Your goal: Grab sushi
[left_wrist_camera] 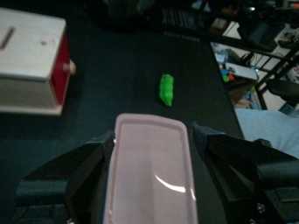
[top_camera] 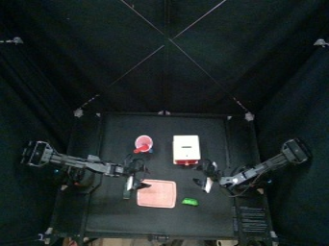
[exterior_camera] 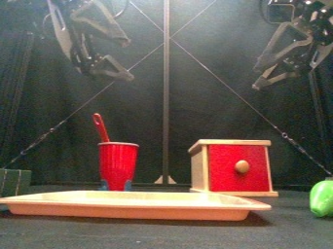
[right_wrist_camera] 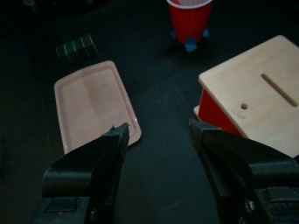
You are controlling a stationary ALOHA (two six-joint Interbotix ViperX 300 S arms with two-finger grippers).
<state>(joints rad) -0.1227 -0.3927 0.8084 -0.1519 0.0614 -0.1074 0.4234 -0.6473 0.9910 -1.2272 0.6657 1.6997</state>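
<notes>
The tray (top_camera: 157,196) is a flat salmon-pink slab with a pale rim, lying on the table near its front edge, and it also shows as a long low tray shape (exterior_camera: 130,204). My left gripper (top_camera: 130,183) hangs open well above its left end (exterior_camera: 99,53). In the left wrist view the tray (left_wrist_camera: 149,171) lies framed between the spread jaws of that gripper (left_wrist_camera: 152,144), untouched. My right gripper (top_camera: 214,179) is open and empty (right_wrist_camera: 163,140), raised between the tray (right_wrist_camera: 96,103) and the box.
A white box (top_camera: 189,148) with a red front (exterior_camera: 235,167) stands behind the tray on the right. A red cup (top_camera: 142,145) holding a stick stands to its left. A small green piece (top_camera: 189,202) lies right of the tray. A dark green object (exterior_camera: 14,182) sits at the far left.
</notes>
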